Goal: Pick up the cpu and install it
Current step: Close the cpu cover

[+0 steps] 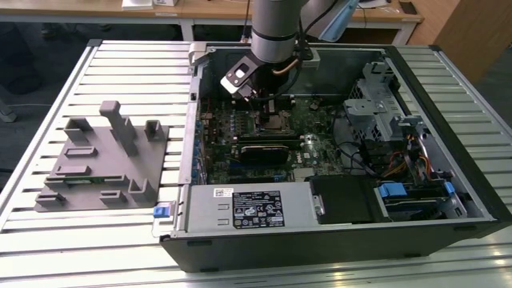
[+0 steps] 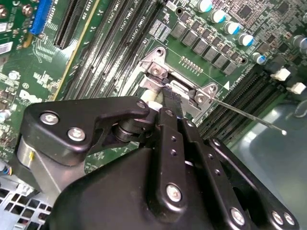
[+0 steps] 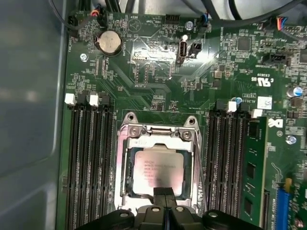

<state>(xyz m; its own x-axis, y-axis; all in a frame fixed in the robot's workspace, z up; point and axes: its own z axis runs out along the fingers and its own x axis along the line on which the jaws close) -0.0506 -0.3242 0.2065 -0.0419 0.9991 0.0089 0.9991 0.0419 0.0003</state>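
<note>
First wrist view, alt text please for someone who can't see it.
The silver cpu lies flat inside the metal socket frame on a green motherboard, with the shut gripper at one edge of it. Memory slots flank the frame on both sides.

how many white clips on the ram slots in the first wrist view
4. Two white clips sit at the slot bank on one side of the cpu, two at the bank opposite. The gripper may hide more.
</note>
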